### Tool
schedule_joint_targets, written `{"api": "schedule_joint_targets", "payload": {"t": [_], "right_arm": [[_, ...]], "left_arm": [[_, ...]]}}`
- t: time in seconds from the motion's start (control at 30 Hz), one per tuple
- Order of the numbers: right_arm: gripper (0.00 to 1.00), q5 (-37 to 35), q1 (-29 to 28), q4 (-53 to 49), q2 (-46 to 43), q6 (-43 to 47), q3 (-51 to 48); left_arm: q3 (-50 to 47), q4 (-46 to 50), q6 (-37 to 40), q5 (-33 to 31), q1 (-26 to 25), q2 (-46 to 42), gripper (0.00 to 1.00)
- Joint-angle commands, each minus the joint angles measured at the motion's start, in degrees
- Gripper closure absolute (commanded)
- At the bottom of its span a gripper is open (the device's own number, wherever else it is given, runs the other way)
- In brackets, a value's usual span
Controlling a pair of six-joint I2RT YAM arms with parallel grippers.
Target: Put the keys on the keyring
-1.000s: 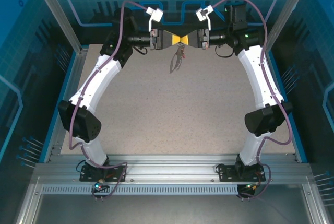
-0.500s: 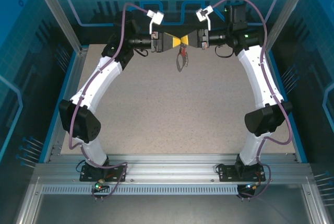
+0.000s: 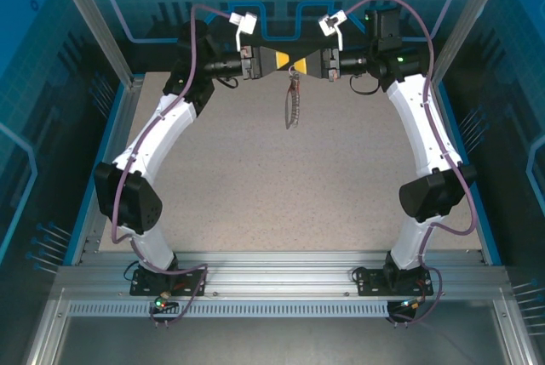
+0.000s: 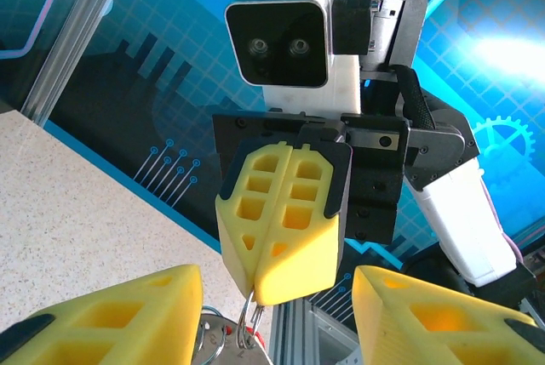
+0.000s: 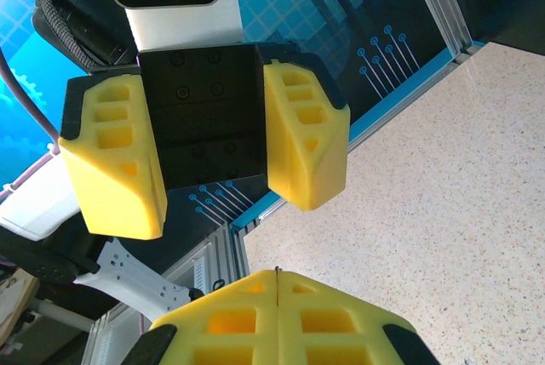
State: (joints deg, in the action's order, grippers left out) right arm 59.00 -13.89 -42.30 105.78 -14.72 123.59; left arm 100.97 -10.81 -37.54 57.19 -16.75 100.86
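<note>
At the back of the table, high above it, my right gripper is shut on a thin silvery ring of the keyring, which hangs straight down as a dark narrow loop. Facing it from the left, my left gripper stands open and touches nothing. In the left wrist view, my left gripper frames the right gripper's closed fingers with the pinched ring below them. A speck of red from a key shows beside that ring. In the right wrist view, my right gripper clamps a sliver of metal.
The speckled tabletop lies below both arms. Blue-edged walls and aluminium posts close in the back and sides. The two wrists stand close together, fingertip to fingertip, near the back wall.
My left gripper has opened and drawn back to the left, away from the right one. The keyring has swung and now hangs from the right gripper alone.
</note>
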Motion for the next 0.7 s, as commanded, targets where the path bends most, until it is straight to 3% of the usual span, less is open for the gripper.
{"api": "schedule_joint_targets", "payload": {"t": [0.0, 0.67], "right_arm": [[1.0, 1.93, -0.66, 2.19, -2.31, -1.14, -0.54], [1.0, 2.3, -0.73, 4.32, -2.55, -2.77, -0.98]], "left_arm": [[-1.2, 0.35, 0.65, -0.34, 0.08, -1.88, 0.51], [0.16, 2.07, 1.15, 2.05, -2.12, 0.12, 0.66]]}}
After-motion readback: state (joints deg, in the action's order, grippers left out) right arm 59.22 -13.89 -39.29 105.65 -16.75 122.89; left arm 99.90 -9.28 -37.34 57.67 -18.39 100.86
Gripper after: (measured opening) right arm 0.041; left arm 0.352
